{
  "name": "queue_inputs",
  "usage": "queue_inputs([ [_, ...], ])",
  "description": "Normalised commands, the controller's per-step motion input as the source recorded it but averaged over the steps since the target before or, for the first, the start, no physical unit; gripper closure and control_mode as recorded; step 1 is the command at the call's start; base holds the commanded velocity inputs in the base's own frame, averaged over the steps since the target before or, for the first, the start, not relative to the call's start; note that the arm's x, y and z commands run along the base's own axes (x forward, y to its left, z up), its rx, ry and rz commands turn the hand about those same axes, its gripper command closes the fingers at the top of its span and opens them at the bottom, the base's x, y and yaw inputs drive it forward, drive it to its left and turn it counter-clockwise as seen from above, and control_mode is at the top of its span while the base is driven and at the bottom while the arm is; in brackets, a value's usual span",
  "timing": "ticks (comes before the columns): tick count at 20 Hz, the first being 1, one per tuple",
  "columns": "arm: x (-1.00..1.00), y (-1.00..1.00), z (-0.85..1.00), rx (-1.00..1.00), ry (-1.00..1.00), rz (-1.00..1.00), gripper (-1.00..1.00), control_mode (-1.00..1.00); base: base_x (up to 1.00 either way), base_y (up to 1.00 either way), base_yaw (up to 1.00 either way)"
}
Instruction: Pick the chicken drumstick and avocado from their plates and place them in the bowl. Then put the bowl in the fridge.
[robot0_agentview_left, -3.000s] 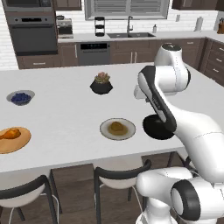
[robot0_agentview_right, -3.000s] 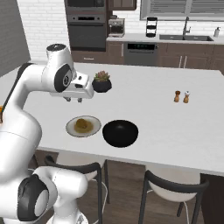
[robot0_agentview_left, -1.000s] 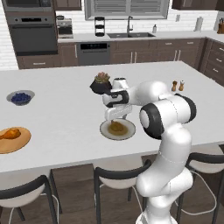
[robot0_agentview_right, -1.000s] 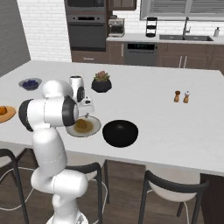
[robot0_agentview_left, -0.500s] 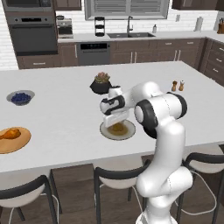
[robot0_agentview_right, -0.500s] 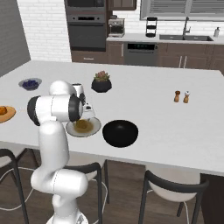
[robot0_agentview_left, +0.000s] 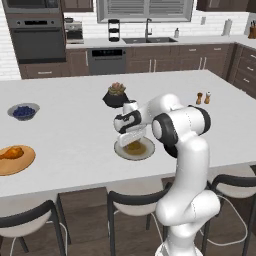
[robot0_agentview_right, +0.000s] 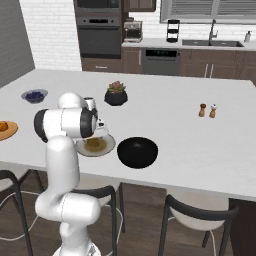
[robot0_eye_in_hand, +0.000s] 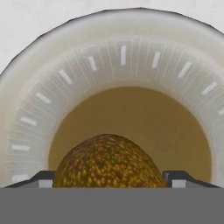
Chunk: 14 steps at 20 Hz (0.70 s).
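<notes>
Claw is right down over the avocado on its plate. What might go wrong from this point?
1. The avocado is rounded and sits between the claw tips, so it may squirt out when they close.
2. The claw hangs very low over the pale plate; pressing further may hit or shove it.
3. The black bowl lies close beside the plate, so a sliding plate may bump it.

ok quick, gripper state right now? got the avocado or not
Gripper: open, one fingertip on each side of the avocado, low over the beige plate; not closed on it yet.
</notes>
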Motion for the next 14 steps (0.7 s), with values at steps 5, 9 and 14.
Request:
queue_inputs([
  [5, -0.01, -0.04, -0.02, 0.00, 0.00, 0.01, 1.00, -1.00, 0.00, 0.00, 0.00],
  [9, -0.61, -0.42, 0.21, 0.00, -0.17, -0.03, 1.00, -1.00, 0.00, 0.00, 0.00],
  [14, -0.70, -0.39, 0.63, 0.00, -0.26, -0.11, 1.00, -1.00, 0.00, 0.00, 0.00],
])
